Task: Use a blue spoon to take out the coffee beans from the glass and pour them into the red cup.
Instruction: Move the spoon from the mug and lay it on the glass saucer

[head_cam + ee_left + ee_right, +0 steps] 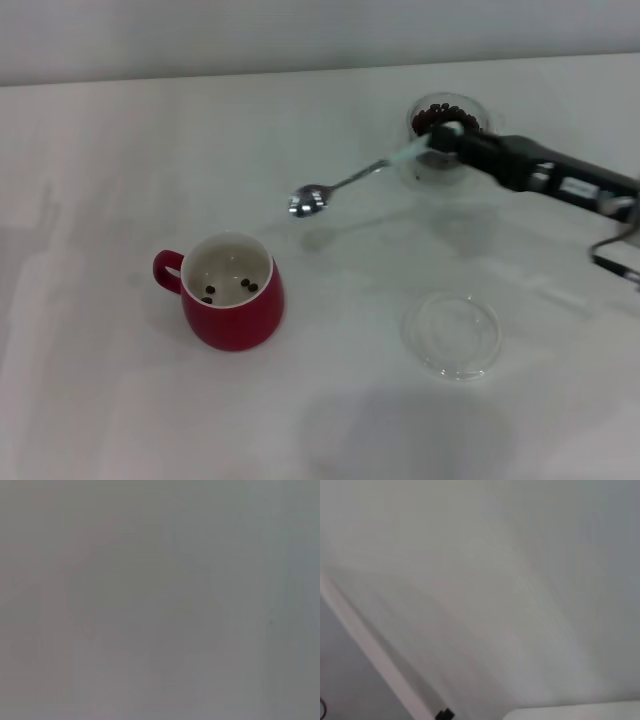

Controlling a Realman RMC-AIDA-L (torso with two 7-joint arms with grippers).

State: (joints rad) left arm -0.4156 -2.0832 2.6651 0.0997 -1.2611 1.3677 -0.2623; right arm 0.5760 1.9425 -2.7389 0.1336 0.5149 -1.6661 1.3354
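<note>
In the head view my right gripper [447,138] comes in from the right, shut on the pale handle of the blue spoon [345,184]. The spoon hangs in the air, its shiny bowl out to the left, between the glass and the red cup. The glass [447,125] stands at the far right, partly behind the gripper, with a heap of dark coffee beans [433,113] inside. The red cup [232,291] sits front left with its handle to the left and four beans on its white bottom. My left gripper is out of view.
A flat clear glass saucer [452,333] lies on the white table [100,150] to the right of the red cup. The table's far edge meets a pale wall. Both wrist views show only blank pale surfaces.
</note>
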